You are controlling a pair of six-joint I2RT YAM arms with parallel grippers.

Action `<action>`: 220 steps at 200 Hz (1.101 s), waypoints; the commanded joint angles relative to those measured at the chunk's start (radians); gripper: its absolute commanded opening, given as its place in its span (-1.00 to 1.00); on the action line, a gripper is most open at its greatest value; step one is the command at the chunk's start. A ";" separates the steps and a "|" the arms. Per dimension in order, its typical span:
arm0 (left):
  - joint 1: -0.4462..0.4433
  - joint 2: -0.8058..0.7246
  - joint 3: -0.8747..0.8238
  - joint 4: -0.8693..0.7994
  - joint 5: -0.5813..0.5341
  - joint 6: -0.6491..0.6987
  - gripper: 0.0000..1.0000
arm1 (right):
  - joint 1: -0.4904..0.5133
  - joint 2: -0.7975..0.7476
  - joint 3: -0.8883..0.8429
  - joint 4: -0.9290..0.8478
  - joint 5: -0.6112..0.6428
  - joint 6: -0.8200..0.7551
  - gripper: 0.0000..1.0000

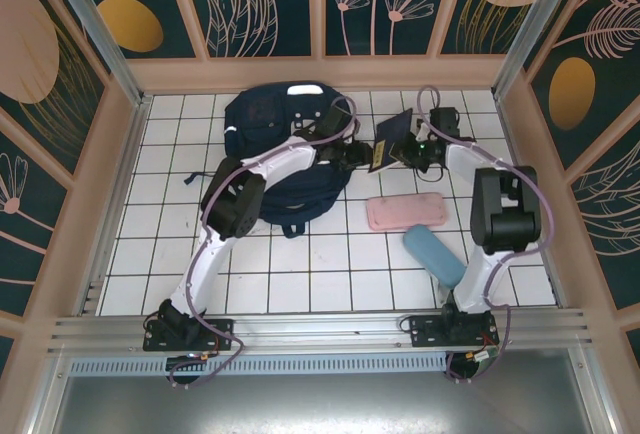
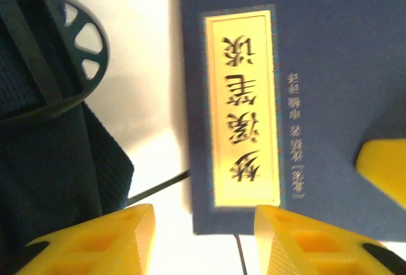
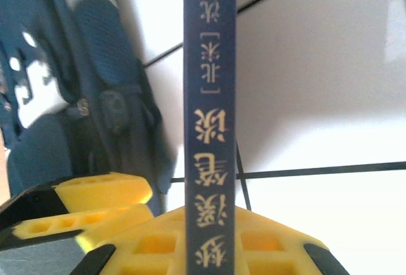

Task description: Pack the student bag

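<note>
The student bag, dark navy with white patches, lies on the white tiles at the back left; its fabric and a buckle fill the left of the left wrist view, and it also lies at the left of the right wrist view. A navy booklet with yellow print stands on edge just right of the bag. My right gripper is shut on its spine. My left gripper is open, its fingers apart just short of the booklet's cover.
A pink pencil case lies on the tiles in front of the booklet, and a light blue pouch lies nearer the right arm's base. The left arm stretches across the bag. Wooden walls ring the tiled floor.
</note>
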State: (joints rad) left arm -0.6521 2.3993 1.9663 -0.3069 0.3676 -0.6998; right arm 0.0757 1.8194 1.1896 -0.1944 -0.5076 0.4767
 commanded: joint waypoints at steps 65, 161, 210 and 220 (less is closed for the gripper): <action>0.215 -0.461 -0.422 0.308 0.191 -0.085 0.84 | 0.022 -0.188 -0.099 0.310 -0.456 0.102 -1.00; 0.286 -0.608 -0.739 0.637 0.391 -0.319 0.96 | 0.214 -0.127 -0.109 0.787 -0.631 0.445 -1.00; 0.299 -0.638 -0.811 0.982 0.499 -0.540 0.86 | 0.222 -0.147 -0.130 0.872 -0.635 0.546 -1.00; 0.299 -0.654 -0.804 0.964 0.508 -0.522 0.84 | 0.222 -0.148 -0.128 0.855 -0.640 0.547 -1.00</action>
State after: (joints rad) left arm -0.3588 1.8107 1.1637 0.5018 0.8024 -1.1603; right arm 0.2882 1.6955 1.0676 0.5663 -1.1027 0.9806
